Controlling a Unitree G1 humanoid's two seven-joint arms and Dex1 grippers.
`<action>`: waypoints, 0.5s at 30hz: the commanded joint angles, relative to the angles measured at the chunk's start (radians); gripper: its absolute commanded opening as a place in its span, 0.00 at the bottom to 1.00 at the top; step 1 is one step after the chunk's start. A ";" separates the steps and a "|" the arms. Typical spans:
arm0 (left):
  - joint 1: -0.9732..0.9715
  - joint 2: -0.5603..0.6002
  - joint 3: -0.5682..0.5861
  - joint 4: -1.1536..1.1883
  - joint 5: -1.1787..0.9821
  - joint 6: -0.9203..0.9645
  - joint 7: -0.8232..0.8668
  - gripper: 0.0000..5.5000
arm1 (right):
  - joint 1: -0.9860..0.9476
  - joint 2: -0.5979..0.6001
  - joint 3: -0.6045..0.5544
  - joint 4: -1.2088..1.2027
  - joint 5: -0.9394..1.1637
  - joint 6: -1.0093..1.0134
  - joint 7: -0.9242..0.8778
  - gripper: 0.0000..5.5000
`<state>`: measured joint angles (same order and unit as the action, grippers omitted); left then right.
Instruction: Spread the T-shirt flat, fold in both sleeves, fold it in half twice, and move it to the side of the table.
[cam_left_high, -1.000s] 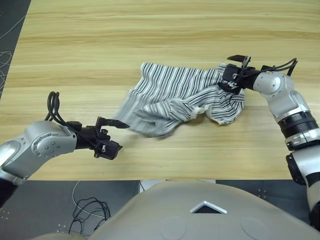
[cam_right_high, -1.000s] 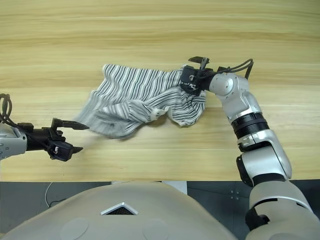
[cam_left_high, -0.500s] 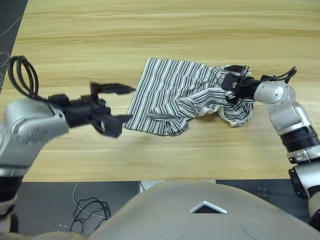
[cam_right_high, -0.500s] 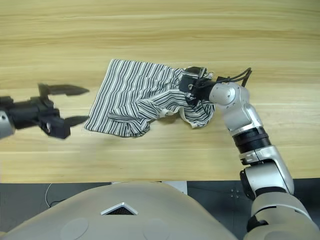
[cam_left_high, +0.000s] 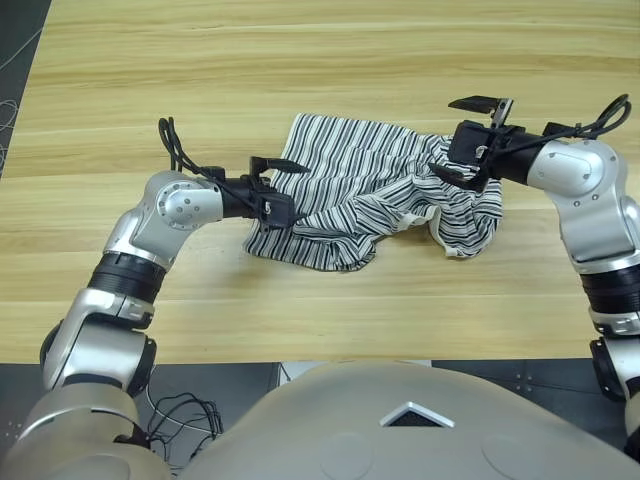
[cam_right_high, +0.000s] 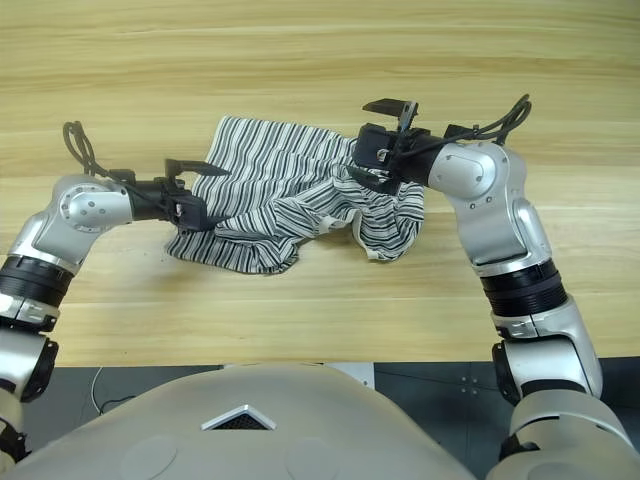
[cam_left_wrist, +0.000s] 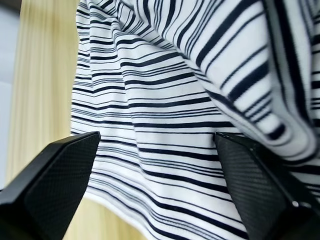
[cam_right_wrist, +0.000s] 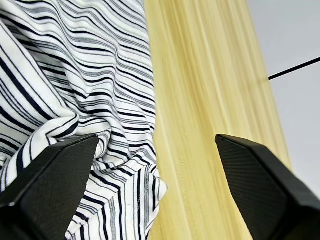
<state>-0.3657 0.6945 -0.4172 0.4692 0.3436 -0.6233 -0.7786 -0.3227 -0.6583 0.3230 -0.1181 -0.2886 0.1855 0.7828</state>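
The black-and-white striped T-shirt lies crumpled in the middle of the wooden table. Its left part is fairly flat and its right part is bunched into folds. My left gripper is open at the shirt's left edge, one finger above the cloth and one near the table. In the left wrist view the striped cloth lies between the spread fingers. My right gripper is open over the bunched right end. The right wrist view has cloth beside bare wood.
Bare table surrounds the shirt on all sides, with wide room at the back and to the left. The table's front edge runs close below the arms. Cables lie on the dark floor past the left edge.
My left gripper swung in from the table's front left to the shirt's left edge. My right gripper rose off the bunched right end with its fingers apart. The shirt's left part settled flatter.
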 joint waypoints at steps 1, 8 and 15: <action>-0.061 -0.019 -0.079 0.256 0.158 -0.020 0.082 0.77 | -0.011 -0.047 -0.029 -0.050 0.001 0.016 0.039 0.78; -0.111 -0.045 -0.154 0.436 0.210 -0.086 0.160 0.77 | 0.127 -0.054 -0.023 -0.296 0.275 0.220 0.262 0.78; -0.110 -0.037 -0.166 0.442 0.189 -0.111 0.159 0.77 | 0.137 0.022 0.033 -0.287 0.355 0.332 0.228 0.78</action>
<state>-0.5561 0.6568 -0.5151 0.8572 0.4495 -0.7618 -0.5705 -0.1804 -0.6524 0.3378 -0.4311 0.0800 0.5183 1.0413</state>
